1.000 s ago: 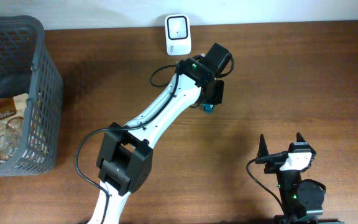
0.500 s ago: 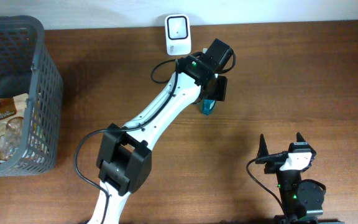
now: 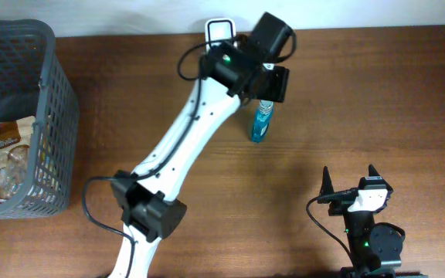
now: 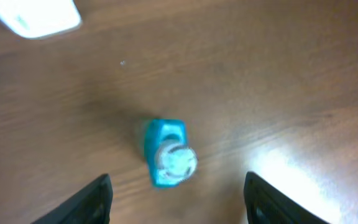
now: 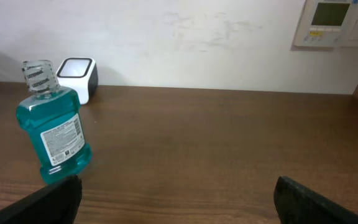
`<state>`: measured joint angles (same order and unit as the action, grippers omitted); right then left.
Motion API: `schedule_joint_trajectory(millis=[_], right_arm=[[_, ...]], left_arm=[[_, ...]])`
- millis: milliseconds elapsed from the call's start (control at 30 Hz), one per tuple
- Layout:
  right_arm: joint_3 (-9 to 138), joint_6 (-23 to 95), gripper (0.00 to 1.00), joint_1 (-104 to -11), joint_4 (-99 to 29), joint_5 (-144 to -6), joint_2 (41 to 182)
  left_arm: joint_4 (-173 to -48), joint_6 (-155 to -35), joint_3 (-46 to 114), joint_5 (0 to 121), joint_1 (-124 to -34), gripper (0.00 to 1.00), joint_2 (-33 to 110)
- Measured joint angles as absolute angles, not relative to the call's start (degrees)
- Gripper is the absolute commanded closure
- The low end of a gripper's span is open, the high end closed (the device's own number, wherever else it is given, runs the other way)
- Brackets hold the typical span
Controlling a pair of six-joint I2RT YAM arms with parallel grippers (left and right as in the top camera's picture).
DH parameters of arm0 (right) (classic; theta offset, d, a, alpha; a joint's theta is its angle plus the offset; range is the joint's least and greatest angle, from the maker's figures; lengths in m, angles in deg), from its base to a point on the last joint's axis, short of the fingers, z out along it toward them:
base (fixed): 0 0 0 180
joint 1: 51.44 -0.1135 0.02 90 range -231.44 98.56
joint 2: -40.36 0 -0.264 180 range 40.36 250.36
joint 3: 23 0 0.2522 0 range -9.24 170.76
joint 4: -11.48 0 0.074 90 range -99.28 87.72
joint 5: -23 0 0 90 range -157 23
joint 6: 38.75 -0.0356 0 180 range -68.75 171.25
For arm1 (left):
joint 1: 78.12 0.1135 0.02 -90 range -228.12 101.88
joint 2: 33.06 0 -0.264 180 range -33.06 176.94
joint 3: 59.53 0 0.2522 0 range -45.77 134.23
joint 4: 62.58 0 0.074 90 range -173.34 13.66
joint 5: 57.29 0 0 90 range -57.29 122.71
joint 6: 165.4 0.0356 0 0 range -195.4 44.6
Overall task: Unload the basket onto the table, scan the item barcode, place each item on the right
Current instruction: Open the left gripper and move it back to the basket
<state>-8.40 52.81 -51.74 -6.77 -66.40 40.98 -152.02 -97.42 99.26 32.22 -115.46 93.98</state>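
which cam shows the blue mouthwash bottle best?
Right wrist. The clear plastic bottle of blue mouthwash stands side-on and whole, its clear cap and white label facing the camera. Left wrist looks straight down on it, showing only cap and shoulders, blurred. Overhead shows a small foreshortened blue sliver and a bit of the label.

Dark brown wooden table (image 3: 377, 93), grain running lengthwise. Along its far edge, a plain white wall (image 5: 197, 37), faintly scuffed. High on that wall toward the right, a pale control panel (image 5: 331, 22). Soft glare (image 4: 291, 171) on the tabletop.

left tool (image 3: 271, 86): jaws apart, arm outstretched | right tool (image 3: 348, 174): jaws wide
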Motion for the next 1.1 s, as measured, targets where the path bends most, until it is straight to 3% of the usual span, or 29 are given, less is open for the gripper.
schedule_joint_trajectory(millis=[233, 433, 533, 567, 600, 633, 900, 1100], right_arm=[[-8.4, 52.8, 0.02, -51.7, -6.8, -66.4, 41.0], [-8.4, 52.8, 0.02, -51.7, -6.8, -66.4, 41.0], [-8.4, 52.8, 0.02, -51.7, -6.8, -66.4, 41.0], [-8.4, 52.8, 0.02, -51.7, -6.8, -66.4, 41.0], [-8.4, 52.8, 0.02, -51.7, -6.8, -66.4, 41.0], [-8.4, 52.8, 0.02, -51.7, -6.8, -66.4, 41.0], [-8.4, 52.8, 0.02, -51.7, -6.8, -66.4, 41.0], [-8.4, 52.8, 0.02, -51.7, -6.8, -66.4, 41.0]], left_arm=[[-168.0, -97.2, 115.8, 29.9, -102.4, 0.38, 94.0], [-172.8, -94.3, 124.4, 30.3, -87.8, 0.33, 92.7], [-172.9, -93.4, 124.4, 30.8, -82.4, 0.24, 91.1], [-172.9, -93.2, 124.4, 31.0, -80.4, 0.18, 90.4], [-172.9, -92.9, 124.4, 31.0, -77.7, 0.03, 89.7], [-172.9, -92.8, 124.4, 31.0, -75.0, 0.01, 88.9], [-172.8, -89.2, 124.1, 28.7, -57.9, 0.01, 86.2], [-171.9, -88.2, 115.1, 25.1, -48.9, 0.06, 85.7]])
